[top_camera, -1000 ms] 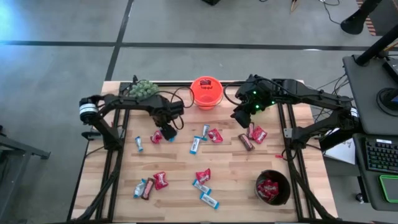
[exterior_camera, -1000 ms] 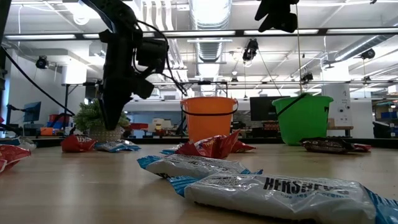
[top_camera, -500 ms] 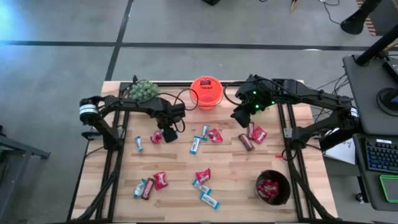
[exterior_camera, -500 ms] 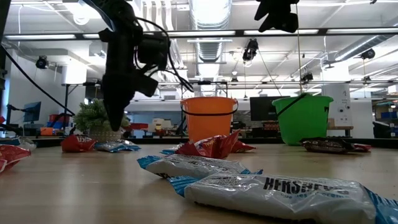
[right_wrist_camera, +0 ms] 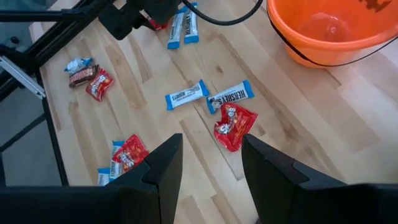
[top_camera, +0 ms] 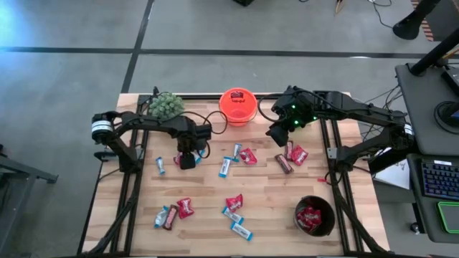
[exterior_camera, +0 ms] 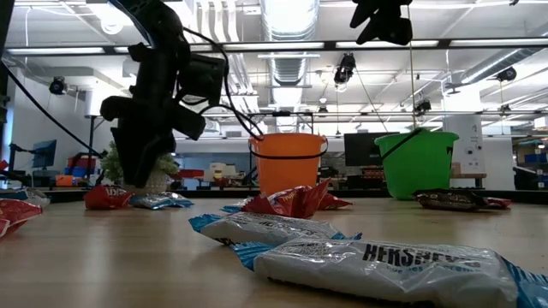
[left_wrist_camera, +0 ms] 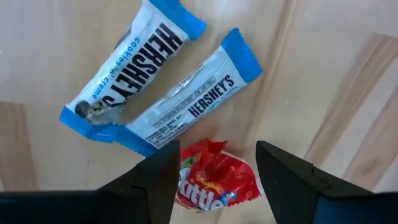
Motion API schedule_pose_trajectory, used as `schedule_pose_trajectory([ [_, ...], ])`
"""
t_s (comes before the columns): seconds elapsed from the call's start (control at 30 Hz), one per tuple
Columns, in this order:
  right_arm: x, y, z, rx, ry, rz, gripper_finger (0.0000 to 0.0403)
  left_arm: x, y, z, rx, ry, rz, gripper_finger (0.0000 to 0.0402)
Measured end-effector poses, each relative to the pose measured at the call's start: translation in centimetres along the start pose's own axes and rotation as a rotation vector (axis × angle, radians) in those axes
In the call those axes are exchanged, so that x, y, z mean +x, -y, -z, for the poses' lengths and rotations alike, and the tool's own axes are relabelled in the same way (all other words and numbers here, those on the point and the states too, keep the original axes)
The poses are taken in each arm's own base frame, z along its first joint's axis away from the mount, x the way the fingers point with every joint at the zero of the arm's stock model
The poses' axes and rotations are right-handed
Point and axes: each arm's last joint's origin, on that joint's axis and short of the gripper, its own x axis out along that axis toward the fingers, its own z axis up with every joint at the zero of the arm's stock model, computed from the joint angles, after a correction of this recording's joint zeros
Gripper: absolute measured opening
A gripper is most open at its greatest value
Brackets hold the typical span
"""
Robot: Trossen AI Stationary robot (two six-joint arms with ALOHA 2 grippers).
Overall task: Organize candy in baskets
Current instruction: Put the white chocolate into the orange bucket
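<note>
Red crinkly packet (left_wrist_camera: 211, 183) flat on the wooden tabletop (top_camera: 265, 190), framed between the open jaws of the left gripper (left_wrist_camera: 214, 180) and not clamped; two glossy blue-and-white bars (left_wrist_camera: 186, 106) lying just beyond it, ends overlapping. Seen from above, left gripper (top_camera: 188, 159) pointing down over that spot in the tabletop's left half, nearer the far edge.

Remaining candy scattered: blue-and-white bar (top_camera: 225, 167) and red packet (top_camera: 248, 156) near the middle, dark brown bar (top_camera: 284, 163) beside another red packet (top_camera: 298, 154) toward the right edge, a mixed cluster (top_camera: 172, 213) near the front left corner, more pieces (top_camera: 234, 213) by the front edge. Wrappers shiny and creased, bars long and flat, packets puffy.

Orange basket (top_camera: 238, 105) round, smooth plastic, at the middle of the far edge, nothing visible inside. Black basket (top_camera: 314, 216) near the front right corner, red packets inside. Green basket (exterior_camera: 417, 162) visible only from table height, with a thin wire handle.

Right gripper (top_camera: 276, 135) hanging high near the far edge, right of the orange basket, jaws parted and holding nothing
</note>
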Motion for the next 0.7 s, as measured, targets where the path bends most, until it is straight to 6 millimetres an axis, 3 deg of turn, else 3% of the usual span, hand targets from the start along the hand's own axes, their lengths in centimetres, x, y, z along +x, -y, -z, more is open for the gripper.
schedule_pose_trajectory([
  [0.7,0.00,0.00,-0.01,0.023,0.001,0.000,0.0153,0.12,-0.05,-0.48,0.171,0.054,-0.009,0.0192],
])
